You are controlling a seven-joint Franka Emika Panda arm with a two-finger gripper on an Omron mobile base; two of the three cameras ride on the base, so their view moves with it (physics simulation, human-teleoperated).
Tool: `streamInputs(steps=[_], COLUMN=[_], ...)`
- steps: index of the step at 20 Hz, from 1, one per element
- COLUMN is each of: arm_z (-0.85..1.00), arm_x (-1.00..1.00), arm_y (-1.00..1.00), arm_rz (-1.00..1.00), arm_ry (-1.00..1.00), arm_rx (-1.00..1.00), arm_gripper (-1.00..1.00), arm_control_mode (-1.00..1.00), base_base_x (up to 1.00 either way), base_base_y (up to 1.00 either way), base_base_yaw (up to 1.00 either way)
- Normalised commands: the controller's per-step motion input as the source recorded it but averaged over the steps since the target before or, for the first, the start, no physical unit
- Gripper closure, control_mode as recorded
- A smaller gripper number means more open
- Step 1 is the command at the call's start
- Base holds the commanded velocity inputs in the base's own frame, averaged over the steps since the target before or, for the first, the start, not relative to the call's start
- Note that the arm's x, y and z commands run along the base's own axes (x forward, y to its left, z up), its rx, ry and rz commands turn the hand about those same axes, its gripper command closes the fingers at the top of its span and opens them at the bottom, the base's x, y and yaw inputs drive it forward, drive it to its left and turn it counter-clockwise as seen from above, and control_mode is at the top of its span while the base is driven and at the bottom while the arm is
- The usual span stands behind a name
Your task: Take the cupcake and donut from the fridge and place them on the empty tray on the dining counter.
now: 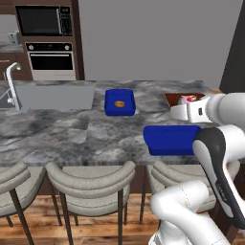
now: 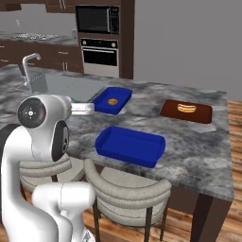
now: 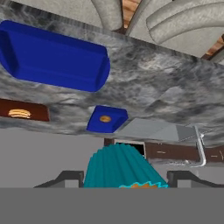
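On the tabletop [image 1: 72,129], from left to right: a sink [image 1: 55,95] set in at the far left, a small blue tray [image 1: 119,102] holding a brown pastry [image 1: 119,103] toward the far edge, the wide blue tray [image 1: 167,139] at the near edge, and a brown tray [image 2: 185,111] near the far right corner. The tool [image 3: 118,177] is clamped on the cupcake [image 3: 119,168], its teal wrapper between the two fingertips [image 3: 65,178], held above the tabletop and apart from the wide tray.
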Motion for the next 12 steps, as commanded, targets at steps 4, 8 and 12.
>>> streamInputs(steps=[4, 8, 12], arm_z=[-0.21, -0.31, -0.27], arm_x=[0.44, 0.88, 0.73], arm_y=[-0.08, -0.32, -0.32], arm_rz=[-0.01, 0.00, 0.00], arm_ry=[0.05, 0.10, 0.07], arm_rx=[0.00, 0.00, 0.00], arm_gripper=[1.00, 1.00, 1.00], arm_control_mode=[-1.00, -1.00, -1.00], base_base_x=[0.00, 0.00, 0.00], base_base_y=[0.00, 0.00, 0.00], base_base_yaw=[0.00, 0.00, 0.00])
